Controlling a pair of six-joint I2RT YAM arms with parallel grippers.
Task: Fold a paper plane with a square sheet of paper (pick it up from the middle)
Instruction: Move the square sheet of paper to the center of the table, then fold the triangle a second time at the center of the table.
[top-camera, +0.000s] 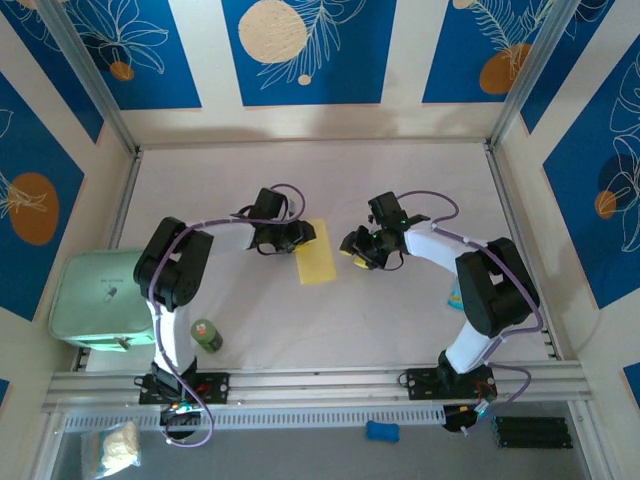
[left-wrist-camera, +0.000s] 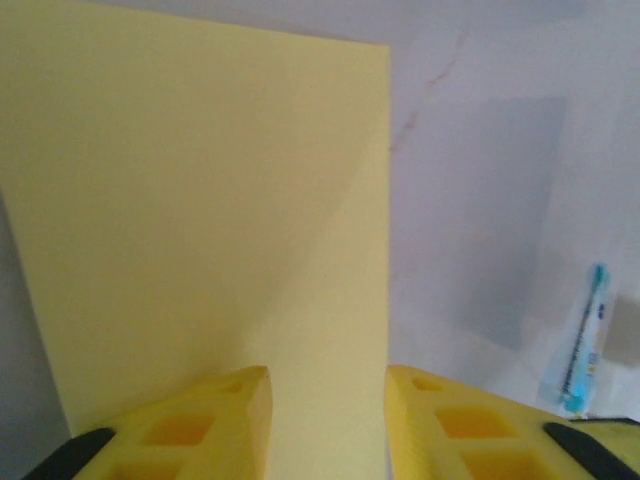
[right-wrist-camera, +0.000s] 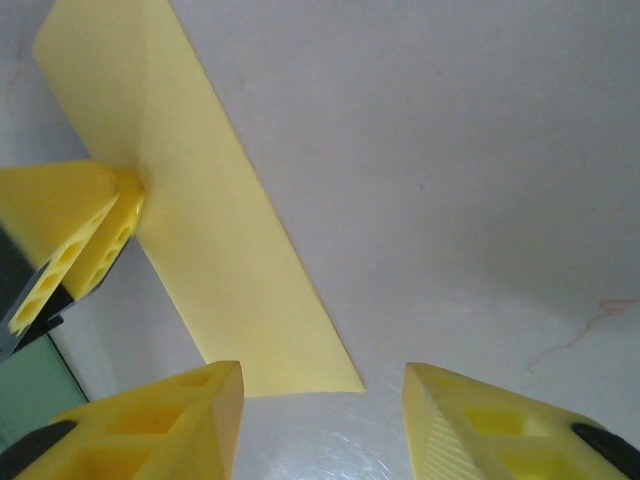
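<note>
— What's at the left of the table (top-camera: 400, 320)?
— A mint-green box (top-camera: 95, 300), with a small green bottle (top-camera: 206, 334) standing near it.
— And to the right?
— A blue-green packet (left-wrist-camera: 584, 340) lying flat. A blue block (top-camera: 381, 431) sits below the front rail (top-camera: 320, 385).

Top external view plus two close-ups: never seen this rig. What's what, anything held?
Two robot arms are bolted at the near edge of a white table. The wide picture looks down from above and behind them. Each close-up comes from a wrist camera, with that arm's yellow fingers at the bottom. On the table are a yellow paper folded narrow, a green container and a blue-green packet, with a mint box at the left. The left hand sits at the paper's edge, the right hand beside it. Both are open; nothing is gripped.
</note>
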